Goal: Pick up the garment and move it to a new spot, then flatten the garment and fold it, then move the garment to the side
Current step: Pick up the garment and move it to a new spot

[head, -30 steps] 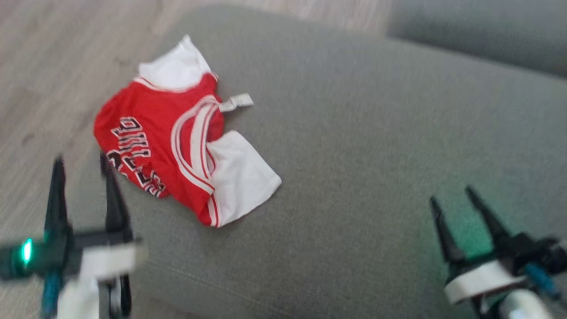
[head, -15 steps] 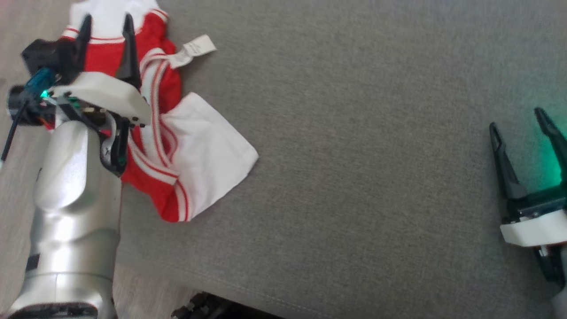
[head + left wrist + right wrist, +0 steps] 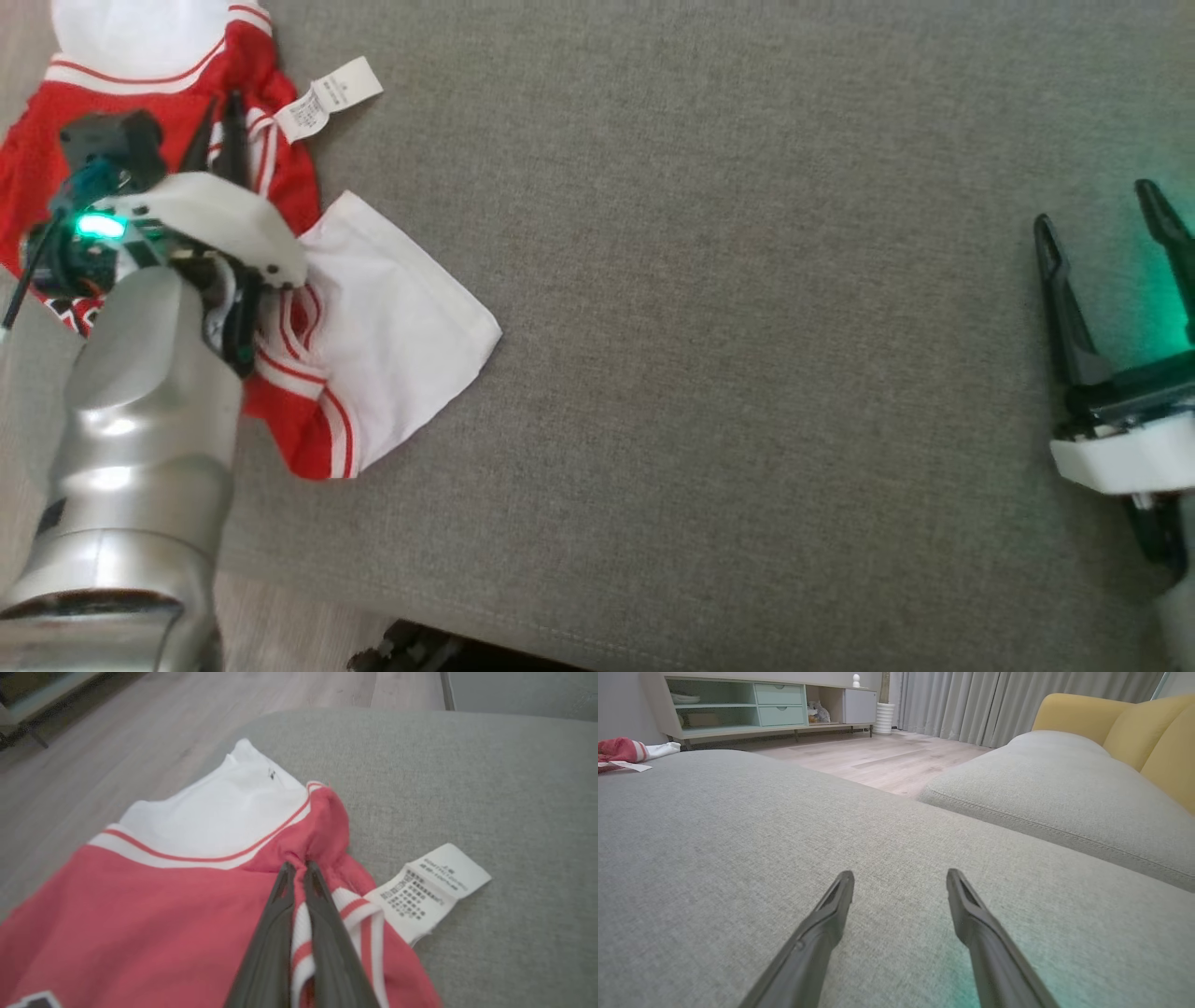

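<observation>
- Head view — the garment [image 3: 392,345] lies bunched at the left side of the sofa [image 3: 747,327], close to the edge above the floor. My left gripper [image 3: 227,107] is down on the red part by the neckline, jaws pinched together. The right gripper [image 3: 1092,205] hangs well apart at the far right, jaws spread and holding nothing.
- Left wrist view — the fingers [image 3: 327,933] are clamped on a fold of red cloth and striped trim at the collar, with the tips reaching the seam of the white sleeve. The label [image 3: 434,884] lies just beside them, outside the pinch, which is good. The bite looks thin to me, only a ridge of fabric. I'd lift slowly and straight up, watching for the cloth sliding out before I carry it anywhere. Held at one point, the garment will likely hang and swing, so I'd raise it until the low hem clears the sofa, then travel without dragging.
- Right wrist view — the jaws stand wide over bare sofa, and the garment [image 3: 621,749] is a small red-and-white heap far off at the upper left. That open stretch looks a fair landing spot. I'd leave this arm parked until the cloth is set down, then bring it in for flattening.
</observation>
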`<state>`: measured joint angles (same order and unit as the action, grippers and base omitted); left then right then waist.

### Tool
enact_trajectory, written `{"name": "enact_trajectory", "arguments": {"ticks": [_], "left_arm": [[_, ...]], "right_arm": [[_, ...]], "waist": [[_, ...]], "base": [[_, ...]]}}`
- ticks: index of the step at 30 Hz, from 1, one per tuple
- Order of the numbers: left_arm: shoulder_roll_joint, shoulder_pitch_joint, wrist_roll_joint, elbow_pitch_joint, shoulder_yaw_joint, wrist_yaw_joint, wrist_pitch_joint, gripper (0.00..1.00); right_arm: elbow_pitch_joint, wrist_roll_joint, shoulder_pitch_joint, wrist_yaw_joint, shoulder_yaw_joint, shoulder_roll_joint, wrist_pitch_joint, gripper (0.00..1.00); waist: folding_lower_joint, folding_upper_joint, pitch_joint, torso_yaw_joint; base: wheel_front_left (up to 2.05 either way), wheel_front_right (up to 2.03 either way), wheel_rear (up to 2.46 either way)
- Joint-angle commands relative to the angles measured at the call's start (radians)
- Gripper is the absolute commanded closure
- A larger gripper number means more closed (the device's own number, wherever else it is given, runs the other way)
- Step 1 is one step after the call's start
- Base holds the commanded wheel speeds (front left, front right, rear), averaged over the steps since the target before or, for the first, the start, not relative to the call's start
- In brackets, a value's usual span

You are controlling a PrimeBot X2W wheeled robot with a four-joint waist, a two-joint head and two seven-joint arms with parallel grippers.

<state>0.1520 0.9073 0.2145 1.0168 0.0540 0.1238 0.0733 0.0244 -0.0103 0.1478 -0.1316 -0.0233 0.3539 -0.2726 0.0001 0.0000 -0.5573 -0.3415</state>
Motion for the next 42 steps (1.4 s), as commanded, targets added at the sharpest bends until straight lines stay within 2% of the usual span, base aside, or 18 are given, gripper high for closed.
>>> {"name": "enact_trajectory", "arguments": {"ticks": [1,6,10,17,24,30,34,38,42], "left_arm": [[0.079,0.033,-0.014,-0.02,-0.015,0.0,0.025,1.0],[0.138,0.083,-0.039,-0.051,0.014,0.002,0.073,1.0],[0.179,0.116,-0.05,-0.134,0.045,0.005,0.06,1.0],[0.235,0.113,0.013,-0.42,0.149,0.007,-0.095,1.0],[0.278,0.081,0.084,-0.73,0.223,0.007,-0.284,1.0],[0.24,0.032,0.122,-0.849,0.291,0.007,-0.37,1.0],[0.198,0.004,0.125,-0.844,0.351,0.007,-0.371,1.0],[0.132,-0.032,0.119,-0.749,0.448,0.007,-0.311,1.0],[0.078,-0.074,0.07,-0.605,0.536,0.001,-0.155,1.0]], "right_arm": [[0.038,0.002,-0.007,0.001,-0.023,-0.003,0.011,0.0],[0.073,-0.014,0.011,0.001,-0.058,-0.071,0.011,0.0],[0.1,-0.031,0.004,0.001,-0.076,-0.143,0.011,0.0],[0.119,-0.052,-0.021,0.001,-0.096,-0.237,0.011,0.0],[0.113,-0.069,-0.001,0.001,-0.124,-0.288,0.011,0.0],[0.085,-0.087,0.04,0.001,-0.168,-0.302,0.011,0.0],[0.073,-0.106,0.061,0.001,-0.184,-0.303,0.011,0.0],[0.063,-0.14,0.091,0.001,-0.221,-0.303,0.011,0.0],[0.064,-0.157,0.108,0.001,-0.242,-0.303,0.011,0.0]], "waist": [[-0.0001,0.0,0.036,0.014],[-0.0001,0.0,0.157,0.067],[-0.0001,0.0,0.273,0.138],[-0.0001,0.0,0.404,0.304],[-0.0001,0.0,0.415,0.493],[-0.0001,0.0,0.347,0.627],[-0.0001,0.0,0.288,0.664],[-0.0001,0.0,0.205,0.691],[-0.0001,0.0,0.155,0.695]], "base": [[0.0,0.0,0.0],[0.0,0.0,0.0],[0.0,0.0,0.0],[0.0,0.0,0.0],[0.0,0.0,0.0],[0.0,0.0,0.0],[0.0,0.0,0.0],[0.0,0.0,0.0],[0.0,0.0,0.0]]}}
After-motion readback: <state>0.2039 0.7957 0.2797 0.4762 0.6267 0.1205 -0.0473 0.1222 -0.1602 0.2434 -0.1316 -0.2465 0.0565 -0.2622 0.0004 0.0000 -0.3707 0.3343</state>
